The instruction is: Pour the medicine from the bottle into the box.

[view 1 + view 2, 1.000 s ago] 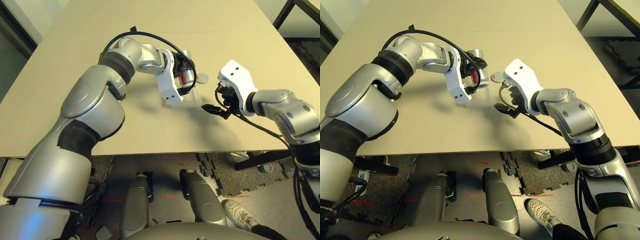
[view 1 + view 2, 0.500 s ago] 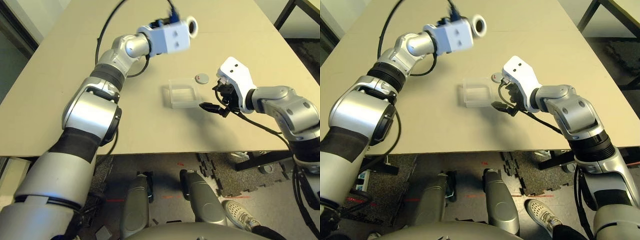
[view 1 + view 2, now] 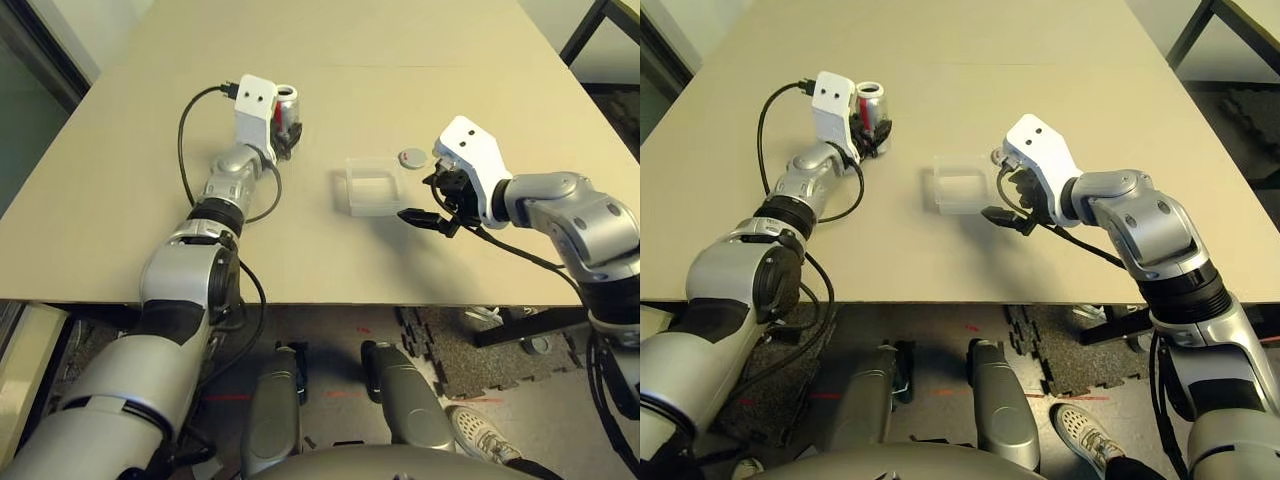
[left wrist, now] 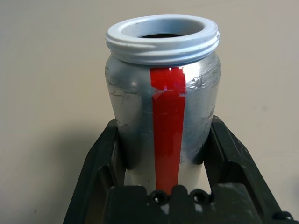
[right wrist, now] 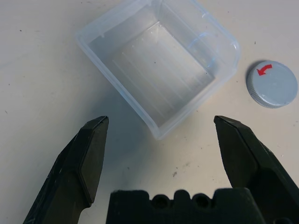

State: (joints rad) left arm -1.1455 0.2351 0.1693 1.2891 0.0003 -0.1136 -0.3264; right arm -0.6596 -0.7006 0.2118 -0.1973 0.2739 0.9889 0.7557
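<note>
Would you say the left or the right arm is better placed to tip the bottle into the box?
Left: its gripper is shut on the uncapped bottle; the right gripper hangs open beside the box.

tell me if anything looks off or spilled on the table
Nothing is spilled. The bottle stands upright and uncapped, shut in the left claw, away from the box. Its cap lies loose on the table beside the box. The one oddity: no pill is visible in the clear box, which lies before the open right claw.
</note>
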